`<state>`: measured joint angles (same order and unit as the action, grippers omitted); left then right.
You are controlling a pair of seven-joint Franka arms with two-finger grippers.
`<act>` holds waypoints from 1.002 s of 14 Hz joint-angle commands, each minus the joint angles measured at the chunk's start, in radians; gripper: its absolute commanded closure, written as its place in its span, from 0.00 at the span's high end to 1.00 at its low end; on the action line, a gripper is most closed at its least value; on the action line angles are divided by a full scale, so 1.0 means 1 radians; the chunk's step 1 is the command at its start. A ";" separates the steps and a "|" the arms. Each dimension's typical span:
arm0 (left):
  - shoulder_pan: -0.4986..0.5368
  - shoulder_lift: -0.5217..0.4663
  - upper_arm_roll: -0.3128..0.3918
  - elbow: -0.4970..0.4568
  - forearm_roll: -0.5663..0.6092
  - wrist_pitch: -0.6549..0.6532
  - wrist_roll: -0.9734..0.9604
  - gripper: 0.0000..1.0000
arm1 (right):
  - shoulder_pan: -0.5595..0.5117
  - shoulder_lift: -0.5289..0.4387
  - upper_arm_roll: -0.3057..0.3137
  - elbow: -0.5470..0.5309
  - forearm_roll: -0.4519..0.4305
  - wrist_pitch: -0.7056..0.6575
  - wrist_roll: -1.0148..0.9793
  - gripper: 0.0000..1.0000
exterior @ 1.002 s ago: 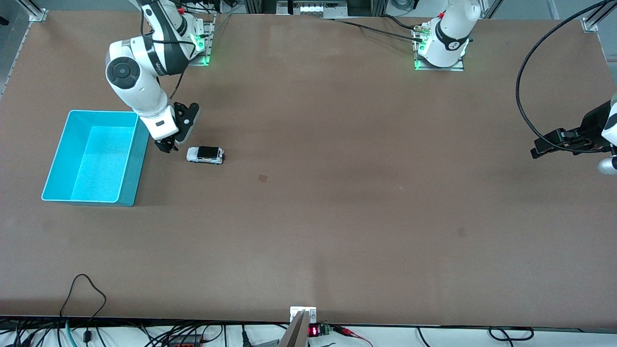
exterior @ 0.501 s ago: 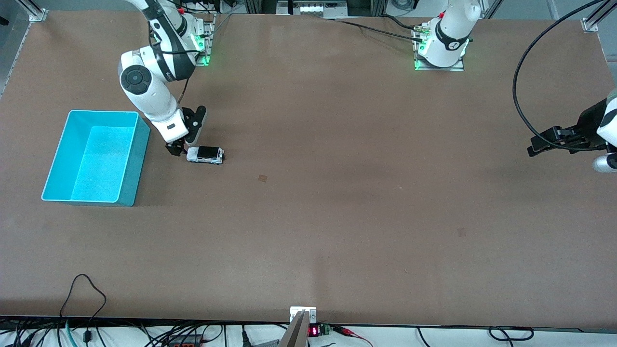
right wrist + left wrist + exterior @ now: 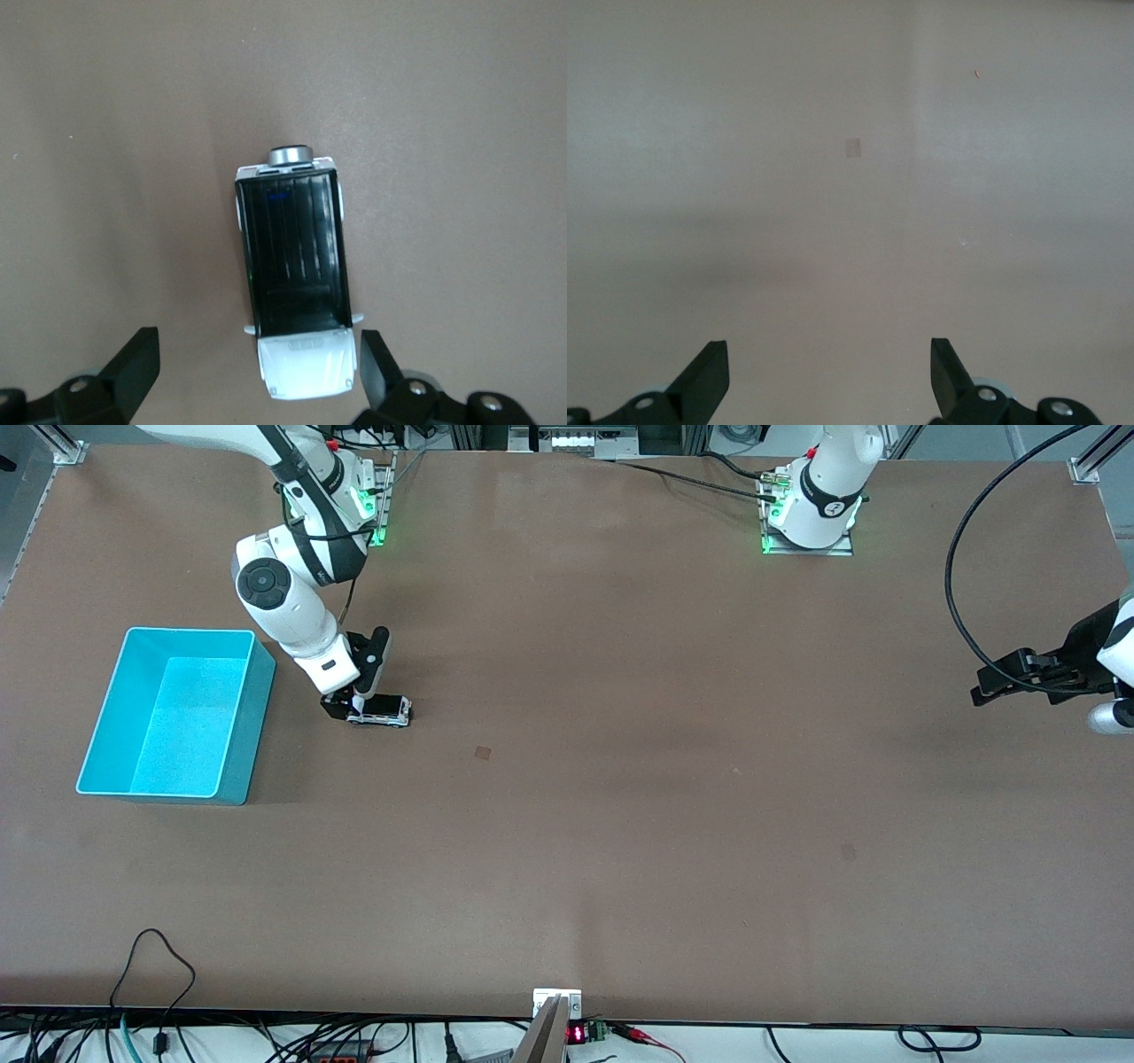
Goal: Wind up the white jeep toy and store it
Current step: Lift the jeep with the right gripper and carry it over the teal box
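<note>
- Teal bin (image 3: 177, 713) at the left of the front view, open side up and just beside the car, likely there to take it once wound.
- Right gripper (image 3: 347, 707) left of centre, low over the hood end of the white jeep toy (image 3: 383, 710); fingers (image 3: 135, 365) spread wide either side of the hood, nothing pinched yet, seemingly lined up to close across the body.
- Jeep on its wheels on the brown table (image 3: 620, 779), between bin and centre, black roof up, spare wheel pointing away from the claw.
- Left gripper (image 3: 990, 689) at the right edge, waiting well apart; fingers (image 3: 709, 376) spread, only bare table beneath.
</note>
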<state>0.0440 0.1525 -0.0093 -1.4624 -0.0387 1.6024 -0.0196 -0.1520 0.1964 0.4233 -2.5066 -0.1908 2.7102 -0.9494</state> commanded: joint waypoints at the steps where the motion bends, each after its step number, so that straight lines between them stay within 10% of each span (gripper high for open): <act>1: 0.005 -0.008 -0.001 0.011 -0.012 -0.019 0.000 1.00 | -0.015 0.040 0.015 0.031 -0.033 0.022 0.000 1.00; 14: -0.004 -0.008 -0.004 -0.003 0.033 0.004 -0.002 1.00 | -0.012 0.106 0.015 0.066 -0.130 0.075 0.006 0.92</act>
<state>0.0428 0.1523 -0.0097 -1.4623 -0.0312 1.6044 -0.0210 -0.1520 0.2791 0.4274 -2.4556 -0.2975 2.7657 -0.9487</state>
